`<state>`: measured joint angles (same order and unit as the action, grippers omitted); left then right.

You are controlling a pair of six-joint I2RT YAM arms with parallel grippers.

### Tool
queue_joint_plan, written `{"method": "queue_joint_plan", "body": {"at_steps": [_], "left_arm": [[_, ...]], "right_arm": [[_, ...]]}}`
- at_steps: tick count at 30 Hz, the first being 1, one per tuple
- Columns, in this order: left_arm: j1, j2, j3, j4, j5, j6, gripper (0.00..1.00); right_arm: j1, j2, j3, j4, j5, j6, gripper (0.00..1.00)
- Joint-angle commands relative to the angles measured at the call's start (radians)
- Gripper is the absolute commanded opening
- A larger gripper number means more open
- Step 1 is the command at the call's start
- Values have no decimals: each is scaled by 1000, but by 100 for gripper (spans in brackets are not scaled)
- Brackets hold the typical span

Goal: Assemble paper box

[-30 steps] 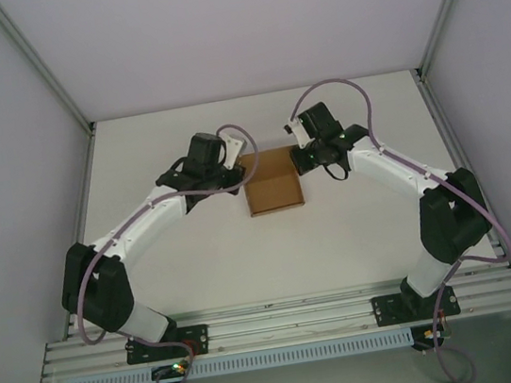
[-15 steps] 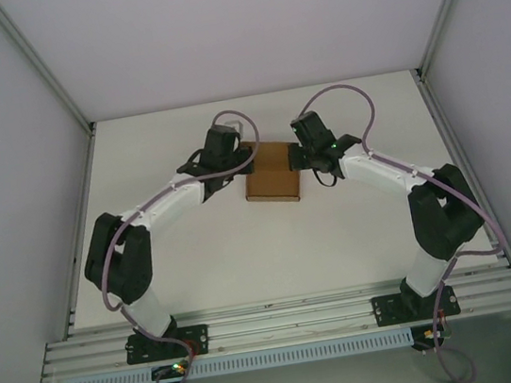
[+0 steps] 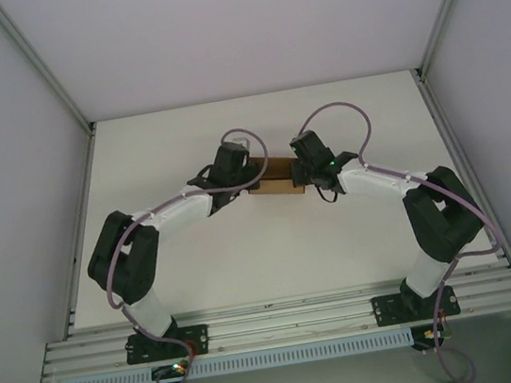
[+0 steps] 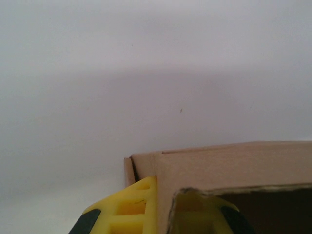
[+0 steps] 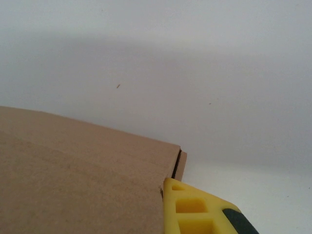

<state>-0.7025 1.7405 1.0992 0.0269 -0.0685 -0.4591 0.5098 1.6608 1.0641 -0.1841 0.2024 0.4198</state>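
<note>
— Starting on your left: within the last second your left gripper (image 3: 249, 173) has moved down, and the paper box (image 3: 273, 179) still sits right at its tips. From the left wrist, its yellow fingers (image 4: 141, 200) straddle a cardboard wall, one outside and one inside. Those jaws look clamped on the box.

— Agreed. Note the box itself: a second ago it lay flat and broad between your two grippers, and from above it is now a much shallower strip. I judge you have tipped or stood it up, which starts to give it volume.

— On your right, your right gripper (image 3: 303, 173) has moved down too, still at the box's other end. One yellow finger (image 5: 204, 214) presses beside a cardboard panel. Its partner is hidden behind the panel, but those jaws are nearly together, pinching it.

— As for looks: thin, plain brown corrugated board, unmarked. Just beyond your left jaws there is a folded corner with a dark hollow inside. Beyond your right jaws there is a smooth panel with a second layer peeking out at its edge.
</note>
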Motion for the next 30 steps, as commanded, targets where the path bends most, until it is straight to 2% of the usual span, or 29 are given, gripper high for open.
{"method": "queue_joint_plan", "body": {"at_steps": [1,5,10,12,16,18,21,22,30], "left_arm": [[-49,-23,-62,61,104,34,0],[-59,-61,-125,59,100,52,0],[-65,-130,-176,38,108,70,11],[-78,-151,-186,28,96,73,18],[-102,-171,-182,-2,109,88,42],[-115,-184,-170,-43,70,84,53],[-144,-209,-155,-109,1,105,85],[-151,-220,-150,-133,-11,111,99],[-158,-327,-95,-345,-97,52,100]], "right_arm": [[35,-45,-26,78,-21,-36,8],[55,-76,-82,90,23,-69,9],[99,-108,-159,122,99,-105,9],[124,-116,-192,139,139,-117,9],[178,-133,-248,152,228,-146,9],[187,-136,-261,136,250,-128,9],[195,-128,-275,108,258,-116,8],[197,-126,-281,107,260,-110,9],[219,-147,-330,186,274,-130,16]]}}
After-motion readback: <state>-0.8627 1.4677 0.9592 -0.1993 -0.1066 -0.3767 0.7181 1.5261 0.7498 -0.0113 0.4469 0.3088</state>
